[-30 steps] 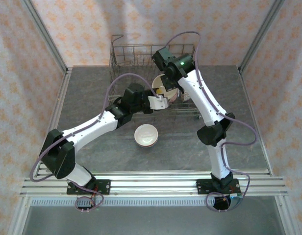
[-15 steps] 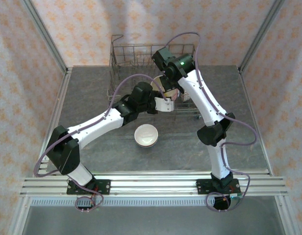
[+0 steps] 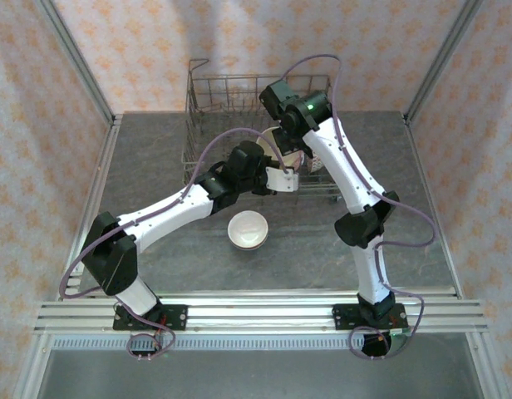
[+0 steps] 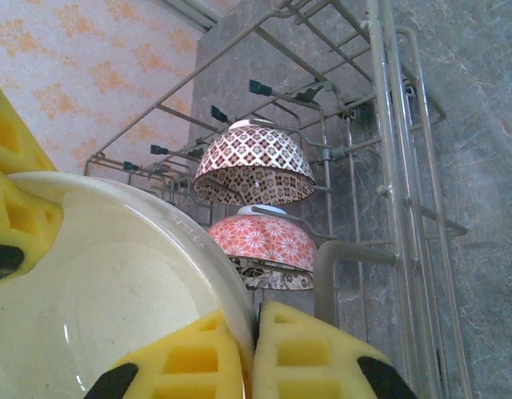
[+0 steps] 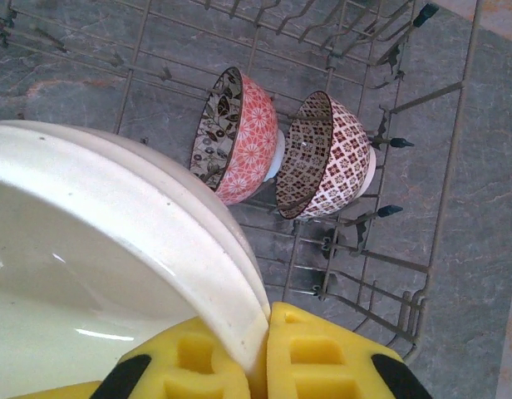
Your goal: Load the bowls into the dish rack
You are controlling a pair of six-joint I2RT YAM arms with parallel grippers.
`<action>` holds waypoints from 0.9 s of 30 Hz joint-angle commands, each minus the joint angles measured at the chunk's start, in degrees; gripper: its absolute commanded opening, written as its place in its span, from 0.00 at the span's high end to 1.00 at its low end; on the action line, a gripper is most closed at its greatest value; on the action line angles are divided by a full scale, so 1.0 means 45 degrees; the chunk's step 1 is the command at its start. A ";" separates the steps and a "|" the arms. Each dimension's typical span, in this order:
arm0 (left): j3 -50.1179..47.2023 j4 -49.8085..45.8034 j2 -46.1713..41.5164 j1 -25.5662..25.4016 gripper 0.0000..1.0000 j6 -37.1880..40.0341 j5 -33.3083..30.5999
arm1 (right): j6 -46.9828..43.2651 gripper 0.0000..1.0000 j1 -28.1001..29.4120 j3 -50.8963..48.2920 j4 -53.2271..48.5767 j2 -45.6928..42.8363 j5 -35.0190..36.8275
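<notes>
A cream bowl (image 4: pixel 98 291) hangs tilted over the dish rack (image 3: pixel 239 87), gripped from two sides. My left gripper (image 4: pixel 258 314) is shut on its rim. My right gripper (image 5: pixel 267 324) is shut on the rim of the same bowl (image 5: pixel 115 241), and its yellow pads (image 4: pixel 11 191) show at the bowl's far edge. Two patterned bowls stand on edge among the rack's tines: a brown-and-white one (image 5: pixel 327 158) and an orange-red one (image 5: pixel 243 137). A white bowl with a pinkish rim (image 3: pixel 248 230) sits upright on the table in front of the rack.
The rack's wire wall (image 4: pixel 389 166) and upright tines stand close to the right of the held bowl. Grey tabletop (image 3: pixel 156 158) lies open left of the rack. Both arms cross over the rack's front edge.
My left gripper has shut on the cream bowl's rim. The right gripper has kept its hold in place.
</notes>
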 commanded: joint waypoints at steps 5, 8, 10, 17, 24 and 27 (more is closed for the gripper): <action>-0.0227 0.0200 0.0307 -0.0265 1.00 0.0866 -0.1121 | -0.0150 0.85 0.0011 -0.0164 0.1037 -0.0910 0.0346; -0.0452 0.0635 0.0144 -0.0265 1.00 0.0918 -0.1195 | -0.0192 0.80 -0.0030 -0.0251 0.1336 -0.1014 0.0128; -0.0667 0.1111 0.0044 -0.0265 1.00 0.0928 -0.1319 | -0.0172 0.70 -0.0083 -0.0264 0.1452 -0.1065 -0.0102; -0.1086 0.2285 -0.0182 -0.0246 1.00 0.0312 -0.1349 | 0.0343 0.34 -0.0487 -0.0360 0.1827 -0.1293 -0.1268; -0.1074 0.2718 -0.0308 0.0170 1.00 -0.1619 -0.0192 | 0.0981 0.21 -0.1239 -0.1209 0.2993 -0.2023 -0.3319; -0.1068 0.2816 -0.0448 0.0425 1.00 -0.2600 0.0526 | 0.1418 0.18 -0.1688 -0.1719 0.3609 -0.2389 -0.4371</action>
